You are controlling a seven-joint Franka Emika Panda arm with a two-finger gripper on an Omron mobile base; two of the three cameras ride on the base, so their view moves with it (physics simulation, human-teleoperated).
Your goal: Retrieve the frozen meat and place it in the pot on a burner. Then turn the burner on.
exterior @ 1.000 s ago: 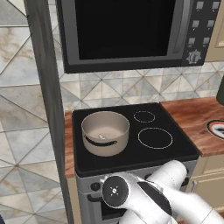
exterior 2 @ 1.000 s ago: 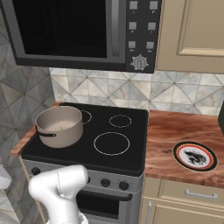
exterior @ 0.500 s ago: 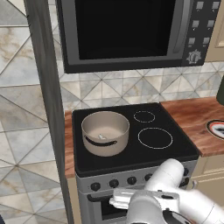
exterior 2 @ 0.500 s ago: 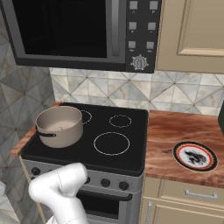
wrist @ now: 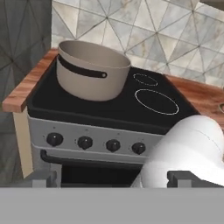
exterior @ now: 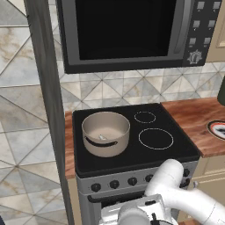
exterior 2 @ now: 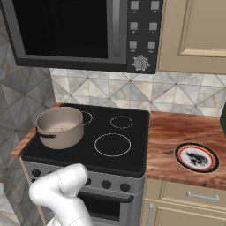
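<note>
Pot: sits on the black stove top, at about 9 o'clock from the large white ring; upright, dark handle band facing the front.
Frozen meat: small pale lump on the pot floor, seen from the left base view; appears already delivered.
Gripper: fingertips spread wide at the bottom of the hand view, nothing between them; released, low in front of the oven, facing the knob row.
Knobs: at least five dark dials along the grey front panel, close together, no readable markings.
Step in hand (judgement): only the burner remains to be switched on.
Risk 1: wrong dial chosen. The knobs look alike, so a neighbouring zone could heat while the pot stays cold.
Risk 2: wide-open fingers may straddle a knob loosely and slip when twisting, leaving it unturned.
Risk 3: the white forearm blocks the 4 o'clock part of the hand view, hiding part of the panel during approach.
Risk 4: fingertips could scrape the panel or oven handle below the dials if the approach runs low.
</note>
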